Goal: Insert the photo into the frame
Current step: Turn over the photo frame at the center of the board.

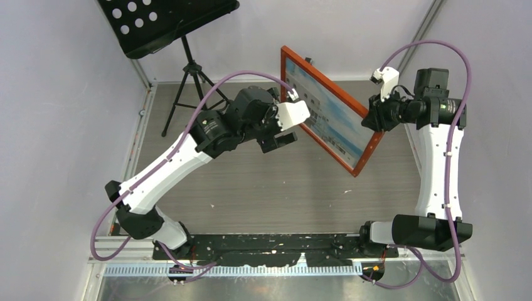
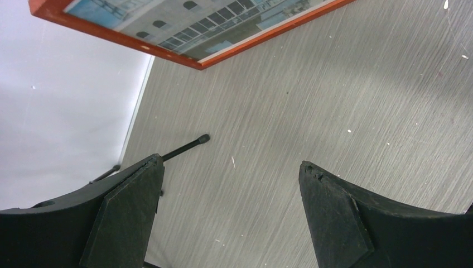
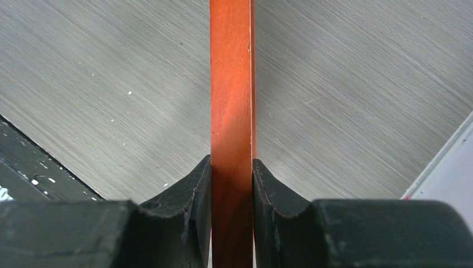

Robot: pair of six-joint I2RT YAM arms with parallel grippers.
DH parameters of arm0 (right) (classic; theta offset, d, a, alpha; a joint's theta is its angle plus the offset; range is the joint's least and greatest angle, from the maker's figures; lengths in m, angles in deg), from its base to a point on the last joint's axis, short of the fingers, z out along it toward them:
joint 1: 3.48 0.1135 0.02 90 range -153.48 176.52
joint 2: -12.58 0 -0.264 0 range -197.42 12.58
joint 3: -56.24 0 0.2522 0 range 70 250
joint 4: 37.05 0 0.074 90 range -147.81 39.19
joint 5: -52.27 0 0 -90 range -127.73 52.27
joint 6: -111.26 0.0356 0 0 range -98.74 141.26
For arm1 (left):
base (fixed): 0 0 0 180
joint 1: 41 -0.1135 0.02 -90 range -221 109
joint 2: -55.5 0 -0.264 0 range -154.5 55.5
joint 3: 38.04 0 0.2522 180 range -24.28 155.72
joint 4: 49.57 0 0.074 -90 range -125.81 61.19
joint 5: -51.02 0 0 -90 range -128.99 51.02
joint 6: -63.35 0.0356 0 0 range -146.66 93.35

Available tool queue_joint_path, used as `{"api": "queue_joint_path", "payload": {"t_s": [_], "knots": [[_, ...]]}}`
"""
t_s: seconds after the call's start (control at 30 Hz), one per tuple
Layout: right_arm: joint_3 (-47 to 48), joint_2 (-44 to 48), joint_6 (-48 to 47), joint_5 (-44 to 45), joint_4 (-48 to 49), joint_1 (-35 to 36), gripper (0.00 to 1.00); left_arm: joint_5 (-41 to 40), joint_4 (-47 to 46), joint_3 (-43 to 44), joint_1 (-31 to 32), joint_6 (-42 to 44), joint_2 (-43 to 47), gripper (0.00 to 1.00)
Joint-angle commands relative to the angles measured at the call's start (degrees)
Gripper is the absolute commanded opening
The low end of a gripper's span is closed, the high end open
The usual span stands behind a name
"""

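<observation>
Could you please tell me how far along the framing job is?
Looks done: the photo shows inside the frame. In hand: the right claw is shut on the frame's edge, holding it tilted up over the table; the left claw hangs open and empty nearby. Left: probably just setting the frame down and letting go.

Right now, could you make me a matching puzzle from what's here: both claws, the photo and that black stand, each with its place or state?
Things:
1. left gripper
2. right gripper
3. photo
4. music stand

Places or states:
A. sits inside the orange frame
B. stands at the far left of the table
C. open, holding nothing
D. shut on the frame's edge

Pairs: 1-C, 2-D, 3-A, 4-B.
</observation>
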Motion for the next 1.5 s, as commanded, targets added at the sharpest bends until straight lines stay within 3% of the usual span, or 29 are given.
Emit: {"api": "queue_joint_path", "payload": {"t_s": [0.0, 0.4, 0.77, 1.0, 1.17, 1.33, 1.47], "knots": [[3.3, -1.2, -4.9, 3.6, -5.1, -0.4, 0.06, -1.1, -2.3, 1.6, -0.2, 0.5, -2.0, 0.91], [5.9, 0.3, -19.1, -3.8, -18.2, -0.5, 0.05, -1.5, -7.8, 8.3, -0.3, 7.8, -7.2, 0.92], [3.3, 3.5, -23.3, -5.6, -18.8, -0.6, 0.05, -0.8, -9.2, 11.4, -4.3, 13.9, -10.3, 0.99], [2.9, 3.5, -24.2, -6.6, -18.8, -0.6, 0.05, 10.0, -12.6, 6.7, -14.6, 12.2, -7.6, 1.00], [3.3, 2.7, -24.5, -7.4, -18.7, -0.6, 0.05, 24.0, -17.3, 2.2, -23.4, 11.2, -6.7, 1.00], [2.9, 1.9, -24.7, -7.7, -18.8, -0.6, 0.05, 40.5, -19.3, 2.0, -32.6, 6.7, -10.4, 0.99], [2.1, 1.6, -24.7, -8.3, -18.8, -0.6, 0.05, 45.8, -21.5, 2.7, -35.4, 7.1, -13.7, 1.00]]}}
